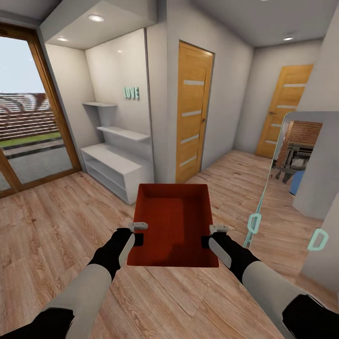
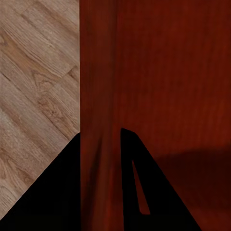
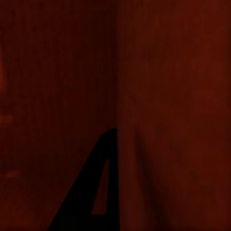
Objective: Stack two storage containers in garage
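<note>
Above the light wood-plank flooring (image 1: 56, 235), held level in front of the robot: one red-orange storage container (image 1: 172, 226), lidless, interior bare, carried between both arms. Left tool (image 1: 137, 230) clamped on the container's left wall, one finger inside and one outside as the left wrist view shows the wall (image 2: 98, 120) running between the dark fingers (image 2: 139, 183); right tool (image 1: 217, 232) gripping the right wall likewise. Surroundings: white shelf unit (image 1: 115, 165) in an alcove ahead-left, two wood-panelled doors (image 1: 192, 113), glazed door (image 1: 28, 108) far left.
</note>
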Tool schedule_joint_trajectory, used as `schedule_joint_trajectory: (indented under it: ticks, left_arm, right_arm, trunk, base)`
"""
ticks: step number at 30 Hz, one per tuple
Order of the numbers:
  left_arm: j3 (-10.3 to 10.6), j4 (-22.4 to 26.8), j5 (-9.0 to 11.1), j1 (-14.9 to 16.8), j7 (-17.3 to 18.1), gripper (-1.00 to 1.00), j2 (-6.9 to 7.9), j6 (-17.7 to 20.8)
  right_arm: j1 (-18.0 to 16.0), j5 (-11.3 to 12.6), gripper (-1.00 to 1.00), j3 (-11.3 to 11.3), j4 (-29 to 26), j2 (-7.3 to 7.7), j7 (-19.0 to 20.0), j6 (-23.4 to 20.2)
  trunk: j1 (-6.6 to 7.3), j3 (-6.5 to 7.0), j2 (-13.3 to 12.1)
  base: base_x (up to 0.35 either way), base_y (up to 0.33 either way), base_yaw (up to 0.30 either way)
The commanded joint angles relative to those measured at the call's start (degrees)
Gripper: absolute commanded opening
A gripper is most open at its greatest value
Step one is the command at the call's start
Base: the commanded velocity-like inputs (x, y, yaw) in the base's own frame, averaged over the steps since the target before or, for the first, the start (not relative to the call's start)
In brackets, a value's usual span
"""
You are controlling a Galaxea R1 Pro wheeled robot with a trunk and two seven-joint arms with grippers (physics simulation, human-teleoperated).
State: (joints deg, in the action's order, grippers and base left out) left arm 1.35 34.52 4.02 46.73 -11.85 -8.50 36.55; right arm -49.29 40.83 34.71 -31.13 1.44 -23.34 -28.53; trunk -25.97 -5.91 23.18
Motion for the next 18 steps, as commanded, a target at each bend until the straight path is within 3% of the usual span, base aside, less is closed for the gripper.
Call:
schedule_joint_trajectory:
  ticks: [1, 18]
  left_arm:
    - [-0.10, 0.03, -0.09, 0.03, -0.62, -1.00, 0.07, 0.43]
    - [-0.07, 0.02, -0.13, 0.03, -0.63, -1.00, 0.07, 0.45]
  right_arm:
    - [-0.10, -2.50, -1.00, -2.36, -0.16, 3.40, -0.76, 0.68]
    - [-0.10, -2.46, -1.00, -2.37, -0.15, 3.24, -0.74, 0.67]
  trunk:
    - [-0.04, -0.13, 0.14]
    - [-0.04, -0.13, 0.14]
  base:
    - [0.000, 0.000, 0.000]
    - [0.000, 0.000, 0.000]
